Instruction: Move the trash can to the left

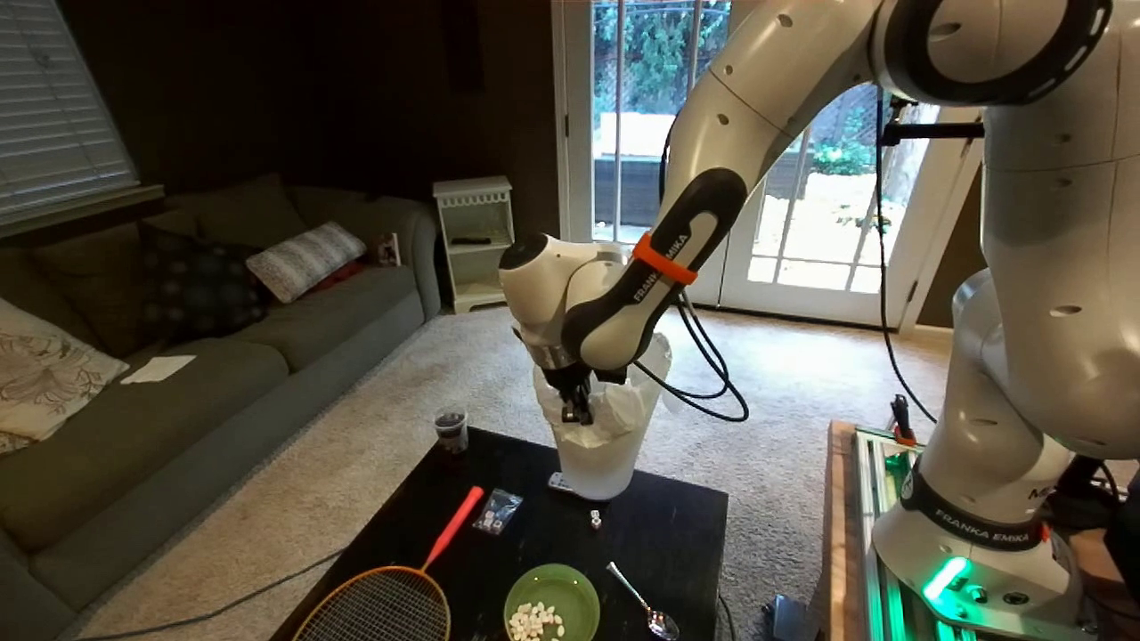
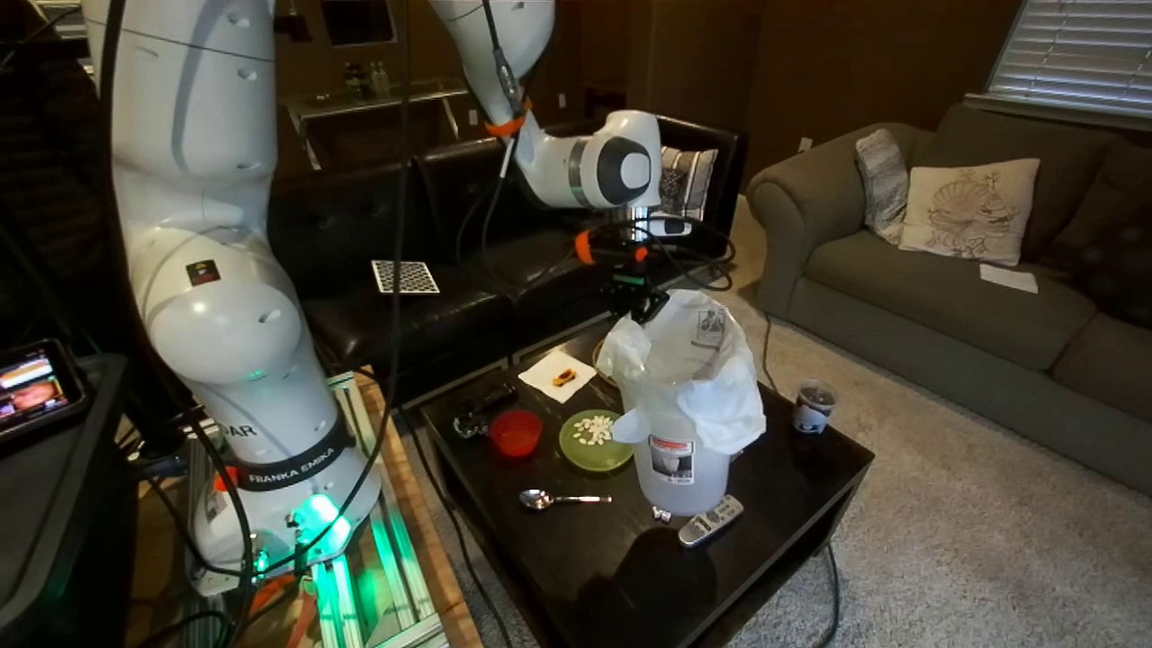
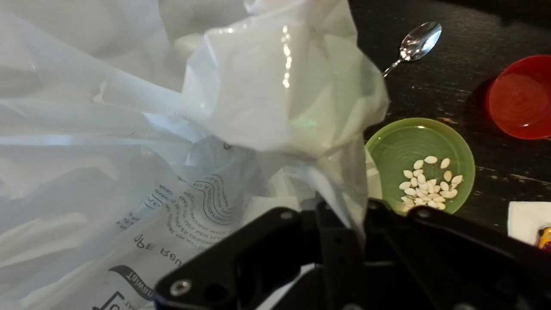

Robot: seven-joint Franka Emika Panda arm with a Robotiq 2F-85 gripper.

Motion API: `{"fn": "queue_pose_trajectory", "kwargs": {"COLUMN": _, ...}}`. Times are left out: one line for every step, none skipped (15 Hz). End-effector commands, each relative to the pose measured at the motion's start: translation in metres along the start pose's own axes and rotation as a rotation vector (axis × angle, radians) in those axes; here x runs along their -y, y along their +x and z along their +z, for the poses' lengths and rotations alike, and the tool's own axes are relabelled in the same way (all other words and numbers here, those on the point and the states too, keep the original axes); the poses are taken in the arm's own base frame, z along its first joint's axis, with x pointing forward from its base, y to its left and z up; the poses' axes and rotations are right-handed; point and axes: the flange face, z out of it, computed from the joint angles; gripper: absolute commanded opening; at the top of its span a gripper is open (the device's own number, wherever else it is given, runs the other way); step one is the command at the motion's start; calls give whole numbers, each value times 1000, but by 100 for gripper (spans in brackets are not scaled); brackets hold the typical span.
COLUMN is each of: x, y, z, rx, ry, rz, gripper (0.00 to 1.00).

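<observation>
One lit touchscreen (image 2: 40, 382) sits at the left edge in an exterior view; next rises the white Franka Emika arm (image 2: 238, 351), green light glowing at its base. Behind it, a black leather couch (image 2: 459, 328) bears a black-and-white patterned board (image 2: 405, 277). Then comes the black coffee table (image 2: 765, 513), with a red bowl (image 2: 516, 435), a steel spoon (image 2: 537, 499), a white napkin (image 2: 543, 371) under a small yellow item (image 2: 564, 377), and a green bowl (image 2: 580, 459) of pumpkin seeds (image 2: 594, 429). The Robotiq gripper (image 3: 346, 206) grasps the trash can (image 2: 706, 477) by a fold of its plastic bag liner (image 2: 720, 409) at the rim; whether the wall is pinched too, I cannot tell. The trash can stands on the table, just right of the green bowl. White dice (image 2: 661, 514) lie just beside its foot, then a silver remote control (image 2: 711, 522). Farther right are a clear plastic cup (image 2: 813, 409) and, beyond the table, a taupe sofa (image 2: 981, 301) with a shell-print pillow (image 2: 970, 207) and a sheet of white paper (image 2: 1008, 278).
</observation>
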Motion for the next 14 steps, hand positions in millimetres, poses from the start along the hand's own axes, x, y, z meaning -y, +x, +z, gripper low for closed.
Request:
{"fn": "queue_pose_trajectory", "kwargs": {"x": 34, "y": 43, "z": -33, "rx": -50, "ry": -80, "rz": -159, "gripper": 1}}
{"fn": "queue_pose_trajectory", "kwargs": {"x": 51, "y": 54, "z": -45, "rx": -59, "ry": -88, "rz": -206, "gripper": 1}}
{"fn": "queue_pose_trajectory", "kwargs": {"x": 66, "y": 63, "z": -56, "rx": -78, "ry": -94, "rz": -253, "gripper": 1}}
{"fn": "queue_pose_trajectory", "kwargs": {"x": 81, "y": 73, "z": -66, "rx": -97, "ry": -98, "rz": -302, "gripper": 1}}
{"fn": "queue_pose_trajectory", "kwargs": {"x": 99, "y": 83, "z": -76, "rx": -112, "ry": -101, "rz": -354, "gripper": 1}}
{"fn": "queue_pose_trajectory", "kwargs": {"x": 116, "y": 91, "z": -85, "rx": -127, "ry": -102, "rz": -407, "gripper": 1}}
{"fn": "queue_pose_trajectory", "kwargs": {"x": 135, "y": 101, "z": -93, "rx": -140, "ry": -102, "rz": -460, "gripper": 1}}
{"fn": "queue_pose_trajectory", "kwargs": {"x": 152, "y": 110, "z": -100, "rx": -148, "ry": -107, "rz": -512, "gripper": 1}}
{"fn": "queue_pose_trajectory", "kwargs": {"x": 170, "y": 118, "z": -106, "rx": -152, "ry": -104, "rz": -567, "gripper": 1}}
{"fn": "queue_pose_trajectory", "kwargs": {"x": 183, "y": 128, "z": -107, "rx": -154, "ry": -107, "rz": -620, "gripper": 1}}
{"fn": "queue_pose_trajectory", "kwargs": {"x": 197, "y": 137, "z": -110, "rx": -157, "ry": -108, "rz": -676, "gripper": 1}}
{"fn": "queue_pose_trajectory", "kwargs": {"x": 209, "y": 144, "z": -109, "rx": -157, "ry": -115, "rz": -728, "gripper": 1}}
{"fn": "queue_pose_trajectory", "kwargs": {"x": 220, "y": 151, "z": -110, "rx": -153, "ry": -125, "rz": -780, "gripper": 1}}
{"fn": "queue_pose_trajectory", "kwargs": {"x": 218, "y": 155, "z": -112, "rx": -145, "ry": -138, "rz": -829, "gripper": 1}}
